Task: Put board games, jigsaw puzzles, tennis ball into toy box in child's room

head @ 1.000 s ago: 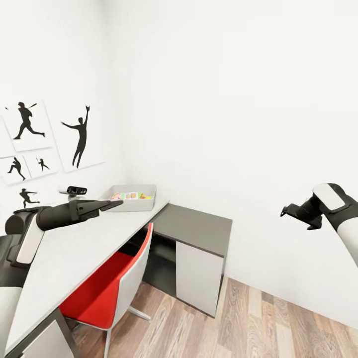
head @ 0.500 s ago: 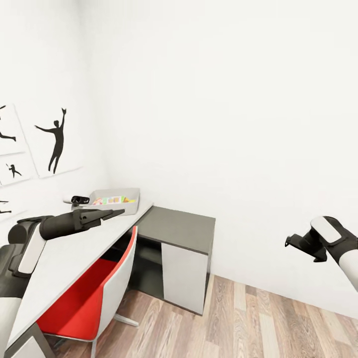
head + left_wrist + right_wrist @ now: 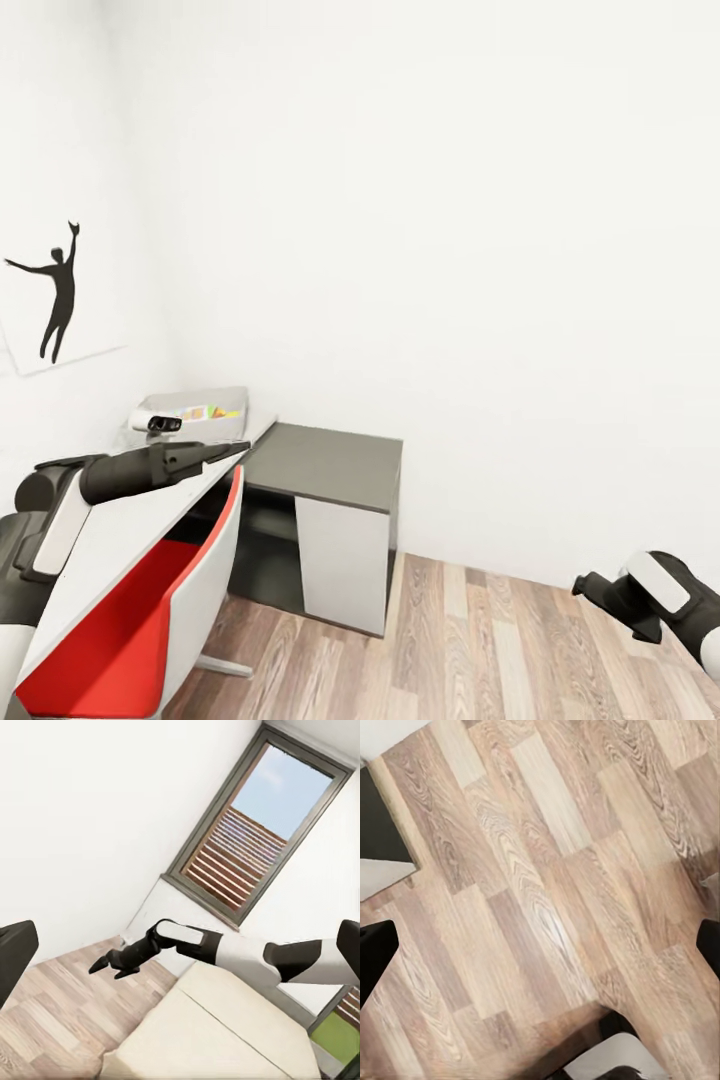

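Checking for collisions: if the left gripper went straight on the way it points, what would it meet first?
Probably the right arm beyond the left gripper, though depth there is unclear.

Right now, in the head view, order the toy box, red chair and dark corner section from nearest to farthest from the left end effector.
1. Toy box: just beyond the left end effector.
2. Red chair: below it.
3. Dark corner section: off to its right; close to the chair's rank.

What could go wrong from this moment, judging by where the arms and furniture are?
The left gripper reaches out over the table past the toy box; turning the base might sweep it into the box. The red chair sits close under that arm and could be bumped. The right gripper hangs low over the wood floor.
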Tool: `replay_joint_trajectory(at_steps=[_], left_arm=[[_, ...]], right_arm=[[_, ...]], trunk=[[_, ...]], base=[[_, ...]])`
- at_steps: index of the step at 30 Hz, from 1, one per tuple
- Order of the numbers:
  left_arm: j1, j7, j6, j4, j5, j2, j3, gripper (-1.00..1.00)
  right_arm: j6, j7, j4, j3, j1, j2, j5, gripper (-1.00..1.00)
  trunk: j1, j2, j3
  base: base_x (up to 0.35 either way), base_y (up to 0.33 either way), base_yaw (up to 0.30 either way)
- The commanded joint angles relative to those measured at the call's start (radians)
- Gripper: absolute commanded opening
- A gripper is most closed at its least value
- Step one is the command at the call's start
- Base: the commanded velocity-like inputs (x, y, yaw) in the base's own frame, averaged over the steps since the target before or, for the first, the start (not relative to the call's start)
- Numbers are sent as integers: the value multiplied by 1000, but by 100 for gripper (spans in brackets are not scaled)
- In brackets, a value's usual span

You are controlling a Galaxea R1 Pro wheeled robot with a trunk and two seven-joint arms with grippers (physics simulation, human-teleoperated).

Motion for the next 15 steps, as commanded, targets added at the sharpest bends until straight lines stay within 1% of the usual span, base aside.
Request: replay_joint_trajectory(at_steps=[1,3,4,6,8,10,11,15], left_arm=[[10,-2,0,-1,0,1,0,100],[31,-1,-15,0,-4,1,0,100],[37,-1,-18,0,-6,1,0,100],[52,0,-23,1,-17,1,1,100],[58,0,-24,2,-30,1,1,100],[64,0,-24,7,-52,-1,0,100],[69,0,-25,8,-61,-1,0,100],[102,0,-27,15,-128,-3,0,100]], right_arm=[[-2,9,-3,4,24,-1,-13,100],[-9,59,-5,-9,71,0,-15,100],[-14,72,-6,-12,81,1,-14,100],[-63,110,-6,-17,108,8,-14,100],[-124,126,-6,-18,120,22,-10,100],[-151,130,-7,-11,124,37,-7,100],[-155,130,-6,-9,125,40,-6,100],[-168,133,-2,-2,128,49,-5,100]], trunk=[[0,-1,1],[0,-1,3],[0,-1,4],[0,-1,4],[0,-1,5],[0,-1,5],[0,-1,5],[0,-1,2]], base=[[0,0,-221],[0,0,-184],[0,0,-132],[0,0,-69],[0,0,-28],[0,0,-12],[0,0,-7],[0,0,-64]])
